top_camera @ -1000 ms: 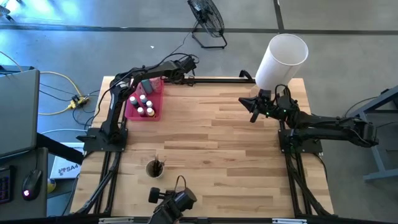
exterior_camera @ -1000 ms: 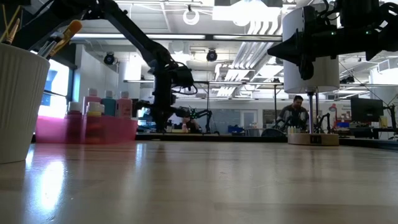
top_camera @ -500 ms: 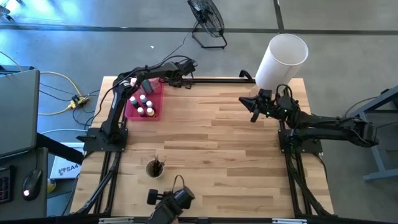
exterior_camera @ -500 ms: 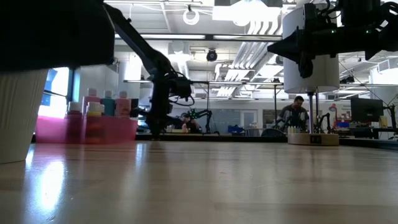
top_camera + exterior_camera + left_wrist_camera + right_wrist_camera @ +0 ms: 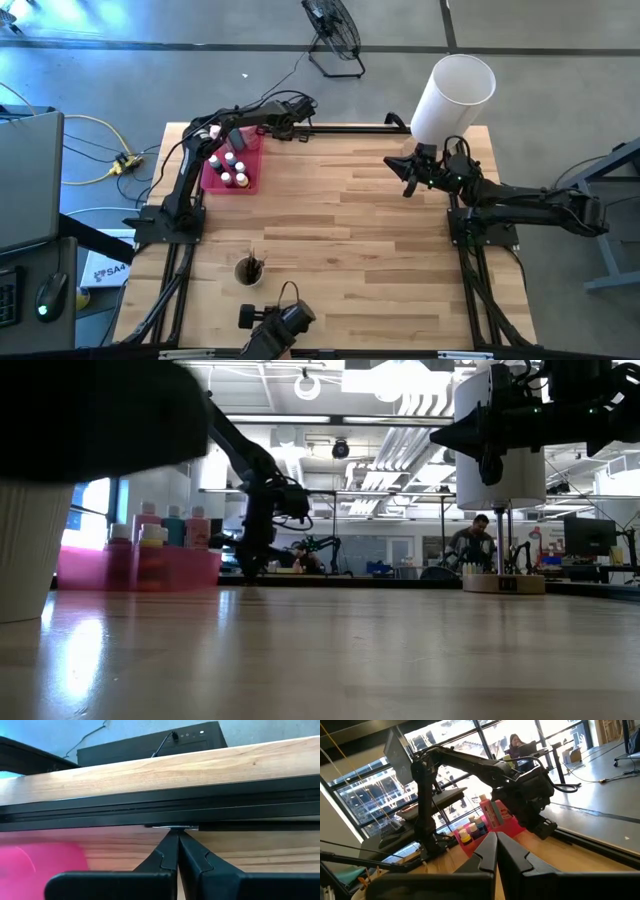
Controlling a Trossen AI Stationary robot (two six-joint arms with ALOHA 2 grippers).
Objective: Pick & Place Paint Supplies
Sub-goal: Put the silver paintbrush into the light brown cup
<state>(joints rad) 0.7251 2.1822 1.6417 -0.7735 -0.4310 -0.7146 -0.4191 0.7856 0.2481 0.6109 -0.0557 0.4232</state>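
Note:
The pink tray (image 5: 248,166) stands at the table's far left and holds the pink and teal squeeze bottles (image 5: 237,139) and small capped pots (image 5: 229,170). From table height the bottles (image 5: 175,525) rise above the tray wall (image 5: 140,568). My left gripper (image 5: 291,127) is shut and empty. It hangs low by the far edge, just right of the tray (image 5: 35,862), fingertips together (image 5: 177,834). My right gripper (image 5: 407,182) is shut and empty, raised in front of the white lampshade (image 5: 455,92). Wooden-handled brushes stand in a white cup (image 5: 248,270).
The white cup (image 5: 30,550) stands close to the low camera, and a dark blurred shape (image 5: 90,410) covers its top and the brushes. The lampshade's base (image 5: 503,582) sits at the far right corner. A black rail (image 5: 160,805) runs along the far edge.
My left gripper has come down toward the table at the far edge and a little toward the tray. A dark blurred shape has moved in at the low view's upper left and now hides the brushes in the cup. The right arm has kept still.

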